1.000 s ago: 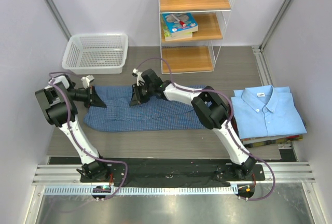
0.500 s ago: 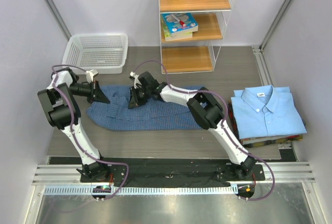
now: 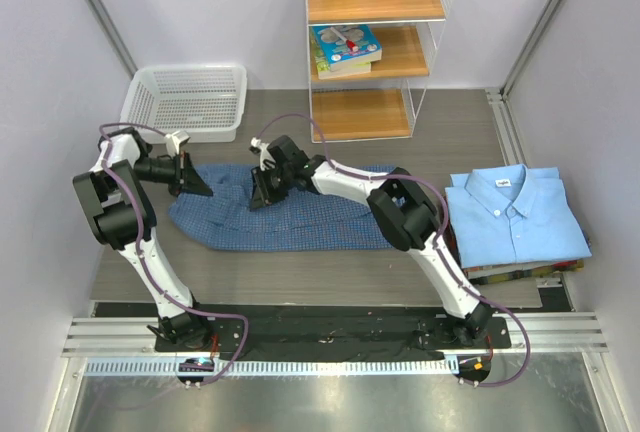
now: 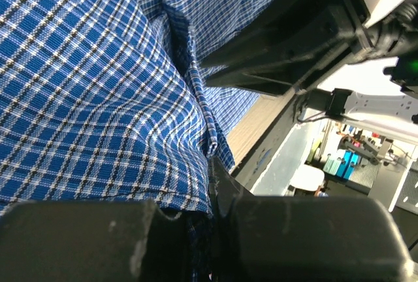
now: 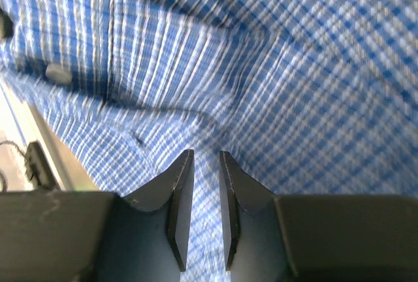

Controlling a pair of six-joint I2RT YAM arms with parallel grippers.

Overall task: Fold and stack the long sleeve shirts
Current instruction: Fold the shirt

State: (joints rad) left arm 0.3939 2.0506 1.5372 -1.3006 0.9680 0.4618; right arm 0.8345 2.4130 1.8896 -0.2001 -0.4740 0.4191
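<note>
The dark blue checked shirt [image 3: 300,217] lies spread across the middle of the table. My left gripper [image 3: 196,184] is at its left edge and is shut on a fold of the checked cloth [image 4: 130,99], which comes out from between the jaws [image 4: 212,187]. My right gripper [image 3: 262,192] points down onto the shirt's upper middle. Its jaws stand a narrow gap apart [image 5: 206,158] with nothing between them, and checked cloth [image 5: 294,86] shows just beneath. The light blue shirt [image 3: 515,214] lies folded at the right, collar and white label up.
A white mesh basket [image 3: 185,102] stands at the back left. A wire shelf with wooden boards [image 3: 372,52] holding books and bottles stands behind the shirt. Flat items [image 3: 520,272] stick out from under the light blue shirt.
My left gripper has moved a little toward the back, drawing the shirt's left edge with it. The shirt's near-left corner has pulled in. My right gripper has shifted only slightly on the cloth.
</note>
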